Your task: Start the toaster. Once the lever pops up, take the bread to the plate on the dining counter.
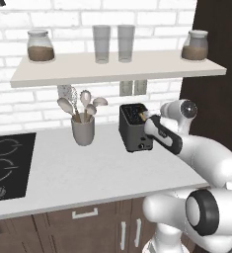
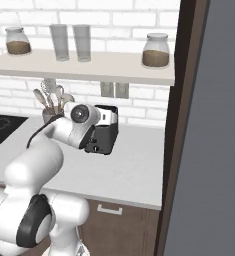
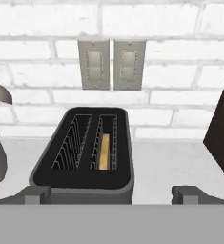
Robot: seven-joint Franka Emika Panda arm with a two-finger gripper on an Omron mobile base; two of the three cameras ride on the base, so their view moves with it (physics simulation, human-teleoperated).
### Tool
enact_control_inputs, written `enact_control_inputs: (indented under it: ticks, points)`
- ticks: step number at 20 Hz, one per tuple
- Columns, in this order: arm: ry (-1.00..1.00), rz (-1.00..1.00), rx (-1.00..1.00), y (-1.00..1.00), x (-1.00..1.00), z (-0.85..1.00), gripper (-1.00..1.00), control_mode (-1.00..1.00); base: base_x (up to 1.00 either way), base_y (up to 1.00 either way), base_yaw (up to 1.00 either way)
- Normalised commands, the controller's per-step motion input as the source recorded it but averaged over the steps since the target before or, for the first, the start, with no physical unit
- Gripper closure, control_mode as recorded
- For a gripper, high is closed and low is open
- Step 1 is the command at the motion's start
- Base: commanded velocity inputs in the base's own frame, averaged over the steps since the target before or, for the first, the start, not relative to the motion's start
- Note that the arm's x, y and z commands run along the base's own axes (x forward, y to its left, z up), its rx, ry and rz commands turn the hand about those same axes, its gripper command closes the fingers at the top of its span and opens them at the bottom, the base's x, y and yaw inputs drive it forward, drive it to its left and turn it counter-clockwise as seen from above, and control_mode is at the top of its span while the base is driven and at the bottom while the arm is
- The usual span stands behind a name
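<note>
The black toaster (image 3: 82,155) stands on the white worktop (image 1: 83,173) against the brick wall, under the two wall switches (image 3: 112,64). The bread (image 3: 104,151) sits down in its right-hand slot, a tan edge showing between the wires. In the hand view the gripper (image 3: 114,193) hangs at six o'clock from the toaster, fingertips (image 3: 35,193) spread wide to either side, touching nothing. A grey utensil holder (image 1: 83,129) stands at nine o'clock from the toaster in the left base view. No brand or lettering can be read anywhere.
</note>
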Motion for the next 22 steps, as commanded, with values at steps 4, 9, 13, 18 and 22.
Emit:
enact_control_inputs:
  ticks: [4,9,13,18,22]
  points:
    - [0.0,-0.01,0.0,0.0,0.06,0.0,-1.0,-1.0,0.0,0.0,0.0]
    - [0.0,0.0,0.0,0.0,0.12,0.0,-1.0,-1.0,0.0,0.0,0.0]
    - [0.0,0.0,0.0,0.0,0.24,-0.07,-1.0,-1.0,0.0,0.0,0.0]
    - [0.0,0.0,0.0,0.0,0.07,-0.3,-1.0,-1.0,0.0,0.0,0.0]
    - [0.0,0.0,0.0,0.0,0.05,-0.19,-1.0,-1.0,0.0,0.0,0.0]
